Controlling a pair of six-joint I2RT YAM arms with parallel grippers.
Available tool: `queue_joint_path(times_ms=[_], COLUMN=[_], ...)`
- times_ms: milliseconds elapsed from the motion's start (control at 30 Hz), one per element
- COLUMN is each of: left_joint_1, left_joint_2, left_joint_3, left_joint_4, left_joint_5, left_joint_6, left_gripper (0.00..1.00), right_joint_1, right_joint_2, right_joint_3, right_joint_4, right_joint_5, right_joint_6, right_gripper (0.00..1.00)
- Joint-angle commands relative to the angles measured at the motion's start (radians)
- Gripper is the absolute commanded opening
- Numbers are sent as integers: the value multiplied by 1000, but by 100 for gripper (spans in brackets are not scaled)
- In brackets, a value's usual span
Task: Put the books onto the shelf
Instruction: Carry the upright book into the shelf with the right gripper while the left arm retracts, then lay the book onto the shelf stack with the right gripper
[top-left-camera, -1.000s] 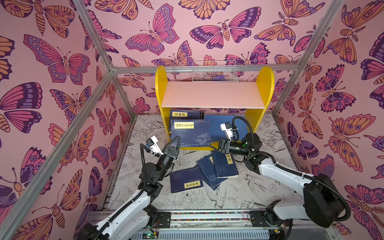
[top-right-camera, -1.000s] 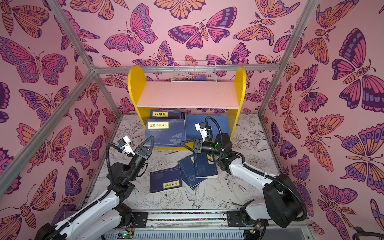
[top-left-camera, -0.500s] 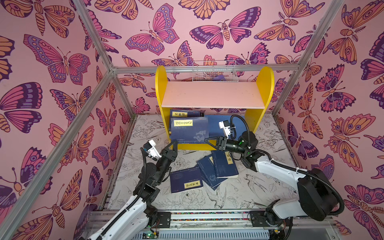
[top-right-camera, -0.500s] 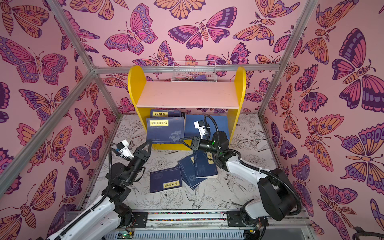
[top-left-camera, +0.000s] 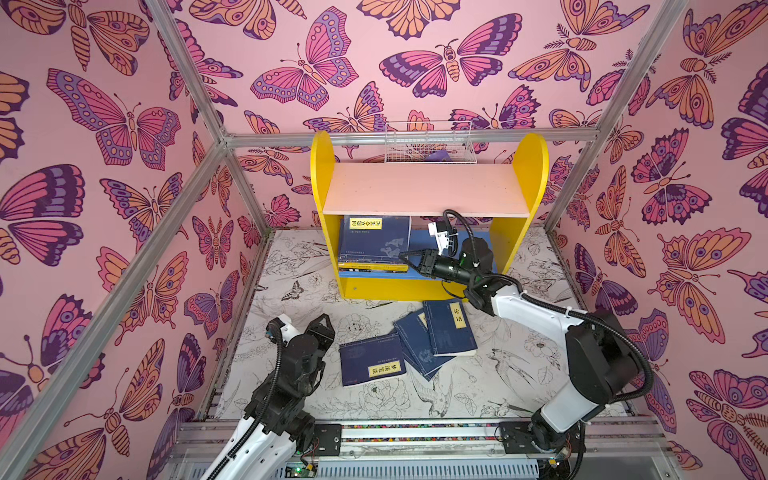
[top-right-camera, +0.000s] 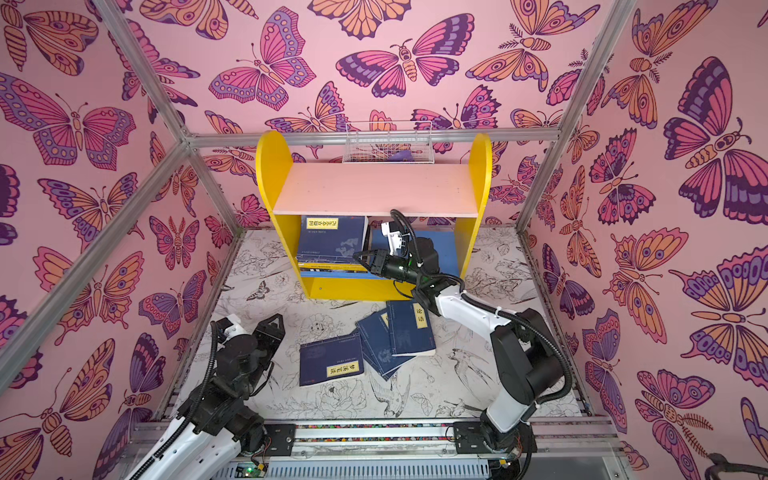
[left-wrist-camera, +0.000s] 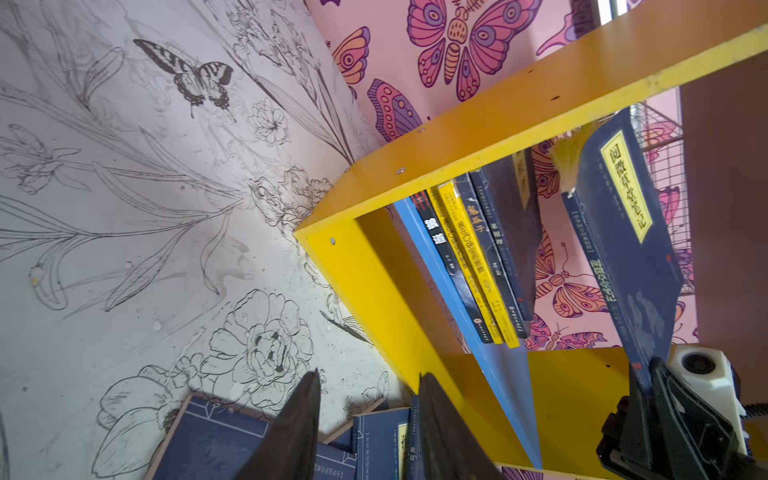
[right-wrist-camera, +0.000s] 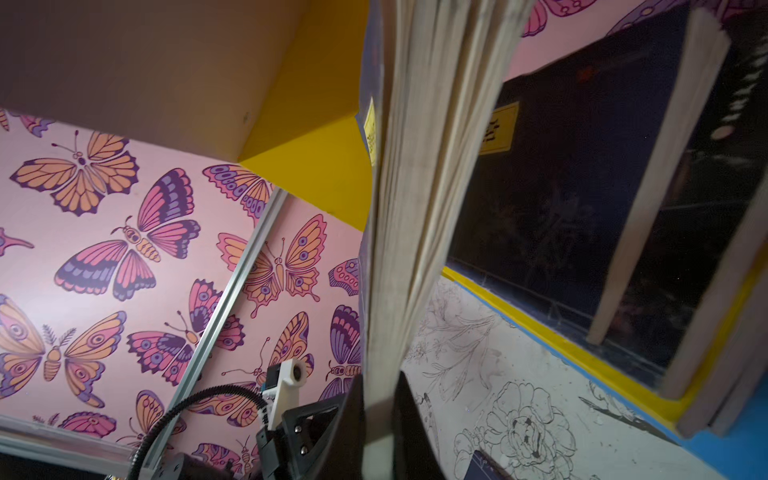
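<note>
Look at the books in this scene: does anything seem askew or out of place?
Yes. Three navy paperbacks with yellow labels lie fanned and overlapping on the floor, not shelved. On the yellow shelf's blue lower board, one navy book stands tilted with pages splayed, pinched by the right gripper.

Enclosure walls (top-left-camera: 104, 174) are covered on three sides with pink paper printed with large butterflies in purple, magenta and orange. The panels are framed by aluminium struts (top-left-camera: 411, 138); a horizontal strut is seen along the back, with slanted ones running from the corners. The floor (top-left-camera: 519, 365) is lined with a white sheet drawn with black line flowers, birds and butterflies, smudged in places. A white wire basket (top-left-camera: 430, 143) is mounted against the back wall. A metal rail (top-left-camera: 415, 432) is laid across the front edge. Lighting is even and bright
</note>
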Motion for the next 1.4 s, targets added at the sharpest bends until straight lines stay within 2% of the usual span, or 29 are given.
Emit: queue_joint_path(times_ms=[0, 533, 767, 933, 1033, 1100, 1267, 1367], left_joint_1=[2, 2, 3, 3, 3, 3, 3, 3], left_joint_2=[-1, 20, 29, 29, 30, 32, 33, 35], left_joint_3=[-2, -2, -1, 4, 6, 6, 9, 9], left_joint_4=[-59, -58, -58, -58, -58, -57, -58, -58], left_joint_5=[-24, -16, -11, -10, -8, -5, 1, 6], left_joint_6=[-3, 24, 21, 21, 18, 14, 9, 8], left_gripper=[42, 42, 42, 43, 43, 43, 43, 43], right_joint_1=[-10, -10, -1, 7, 14, 22, 43, 51], right_joint_2=[40, 177, 209, 210, 210, 208, 197, 194], right_joint_3=[91, 269, 334, 373, 406, 428, 490, 533], right_joint_4=[-38, -159, -278, -342, -405, -463, -605, -693], right_joint_5=[10, -18, -16, 27, 57, 85, 164, 213], right_joint_6=[-28, -30, -72, -115, -145, -175, -256, -297], right_gripper=[0, 0, 3, 16, 31, 45, 63, 70])
